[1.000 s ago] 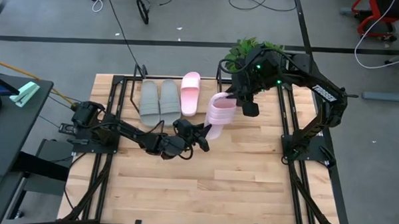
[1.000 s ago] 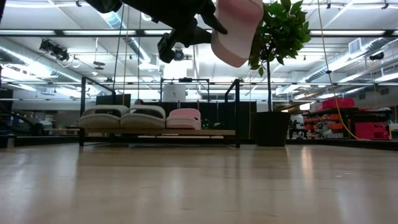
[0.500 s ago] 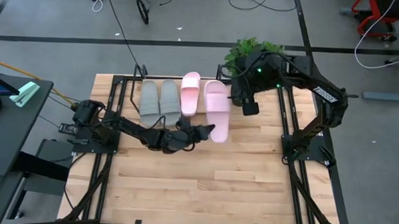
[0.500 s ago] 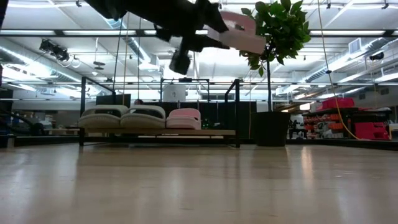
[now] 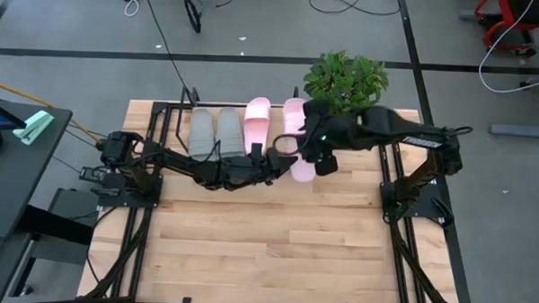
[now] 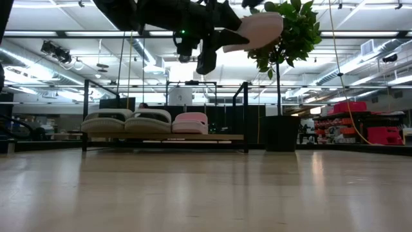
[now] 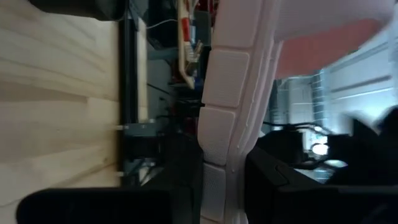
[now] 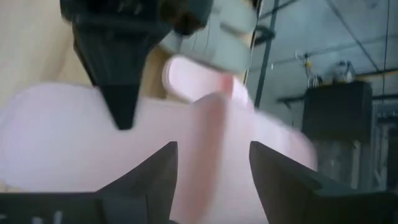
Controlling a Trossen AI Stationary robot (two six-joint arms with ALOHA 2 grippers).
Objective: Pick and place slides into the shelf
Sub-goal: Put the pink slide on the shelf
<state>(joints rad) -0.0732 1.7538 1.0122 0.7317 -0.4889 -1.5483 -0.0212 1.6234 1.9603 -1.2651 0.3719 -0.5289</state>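
High view: both grippers meet at upper centre — left gripper (image 5: 275,158) clamped on the last pink slide (image 5: 296,139), right gripper (image 5: 319,158) apparently spread apart beside it. Held above the shelf (image 5: 176,121) — it could tilt and knock the neighbouring pink slide (image 5: 256,126).

Three slides (image 5: 225,130) lie side by side on the shelf (image 6: 226,137), the plant (image 5: 346,79) right of it.

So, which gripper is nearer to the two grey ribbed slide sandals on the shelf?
The left. The left gripper is beside the grey slides, just past the pink one. The right gripper is farther away, nearer the green plant.
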